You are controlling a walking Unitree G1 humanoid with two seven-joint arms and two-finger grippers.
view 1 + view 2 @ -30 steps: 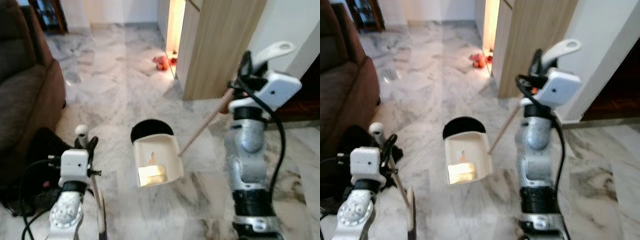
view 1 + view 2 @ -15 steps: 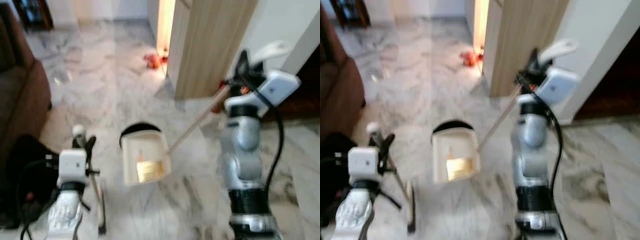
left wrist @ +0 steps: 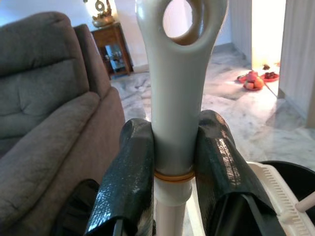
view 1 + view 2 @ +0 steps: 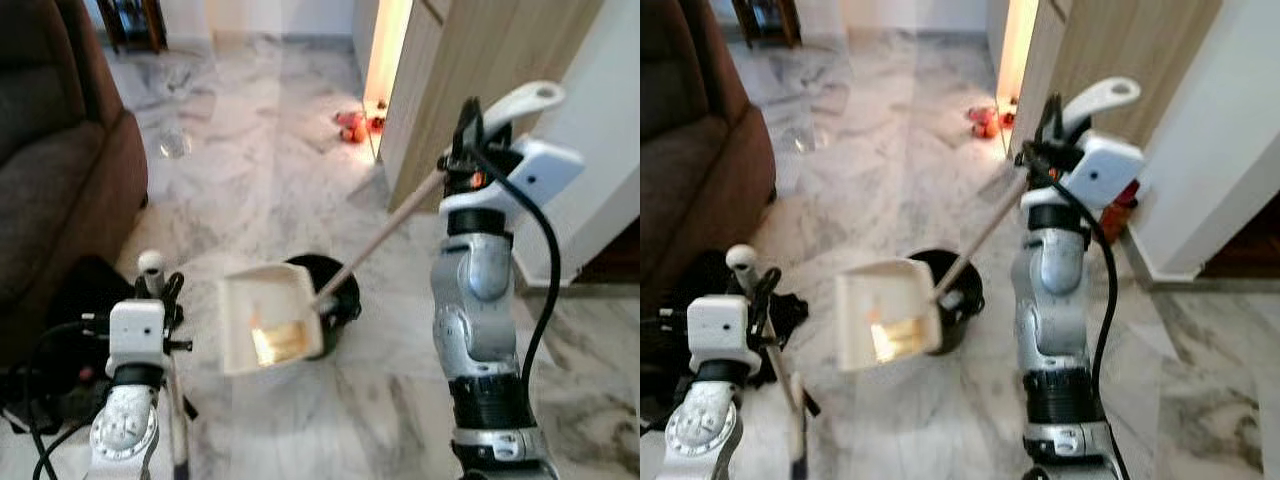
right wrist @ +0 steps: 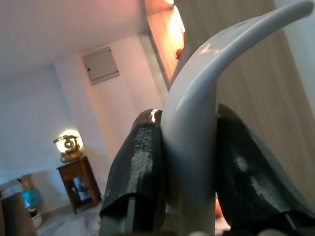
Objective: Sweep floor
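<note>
Your right gripper [image 5: 189, 162] is raised at chest height beside the wooden cabinet [image 4: 480, 90]. Its fingers [image 5: 140, 172] are closed tight on the pale grey grip of the dustpan handle [image 4: 385, 232], with no gap on either side. The wooden shaft slopes down and to your left to the cream dustpan [image 4: 268, 320]. The pan is tilted, its open face turned up toward the head camera, and it overlaps the near left rim of the black bin [image 4: 335, 290] standing on the marble floor [image 4: 260, 170]. You cannot tell whether the pan touches the bin.

Your left gripper [image 3: 173, 162] is low at your left side. Its fingers [image 3: 130, 182] are clamped on the grey grip of the broom [image 3: 179, 73], just above an orange ring on the shaft. The broom shaft [image 4: 176, 420] runs down past the wrist toward the floor.

A brown sofa [image 4: 50, 150] stands to your left. Small red objects [image 4: 352, 124] lie on the floor near the lit doorway.
</note>
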